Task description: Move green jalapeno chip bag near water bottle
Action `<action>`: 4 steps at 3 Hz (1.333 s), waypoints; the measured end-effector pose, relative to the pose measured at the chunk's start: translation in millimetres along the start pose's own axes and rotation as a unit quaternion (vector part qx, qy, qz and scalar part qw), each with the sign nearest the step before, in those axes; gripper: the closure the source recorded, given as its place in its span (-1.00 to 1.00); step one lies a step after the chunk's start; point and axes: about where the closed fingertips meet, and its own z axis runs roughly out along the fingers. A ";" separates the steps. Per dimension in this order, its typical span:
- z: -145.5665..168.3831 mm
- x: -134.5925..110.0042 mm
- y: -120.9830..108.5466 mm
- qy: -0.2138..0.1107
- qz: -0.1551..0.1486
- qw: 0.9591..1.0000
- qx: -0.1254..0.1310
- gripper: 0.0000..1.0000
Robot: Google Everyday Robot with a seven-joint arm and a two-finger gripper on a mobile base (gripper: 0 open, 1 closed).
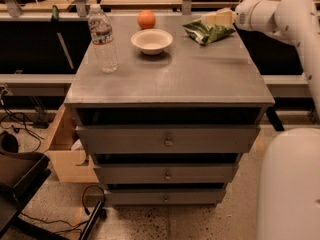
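Note:
The green jalapeno chip bag (pixel 207 31) lies on the far right of the grey cabinet top (pixel 170 74). The water bottle (pixel 102 39), clear with a white cap and label band, stands upright at the far left of the top. My gripper (pixel 214 18) reaches in from the right on the white arm (pixel 280 14) and sits just behind and above the bag's far edge, close to it or touching it. The bag rests on the surface.
A white bowl (pixel 152 40) sits between bottle and bag, with an orange (pixel 146 19) behind it. The cabinet has three drawers (pixel 167 140) below. A cardboard box (pixel 62 149) stands at the lower left, and part of my white arm (pixel 290 184) at the lower right.

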 end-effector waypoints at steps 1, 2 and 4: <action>29.1 5.1 -6.1 0.003 0.015 1.000 0.017 -1.00; 53.9 20.3 -8.5 0.018 0.033 0.999 0.030 -1.00; 86.9 53.9 -4.3 0.055 0.053 0.996 0.039 -1.00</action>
